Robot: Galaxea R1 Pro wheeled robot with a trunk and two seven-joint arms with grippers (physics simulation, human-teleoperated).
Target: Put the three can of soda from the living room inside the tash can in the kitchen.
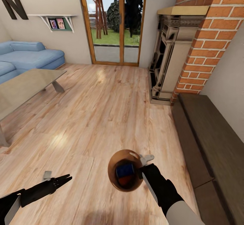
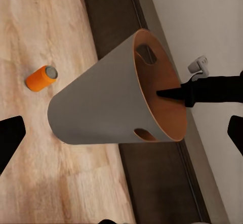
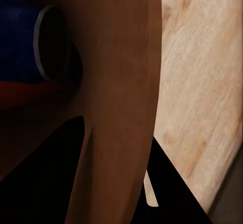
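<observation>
Off-white, brown-lined tash can is gripped at its rim by the right hand above the pale plank floor; blue can & red can inside. Left hand is seen released. Third can stands on the floor nr dark cabinet.

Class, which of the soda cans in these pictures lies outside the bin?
The bright orange soda can, upright on the wood floor; the dark blue can sits inside the round bin.
</observation>
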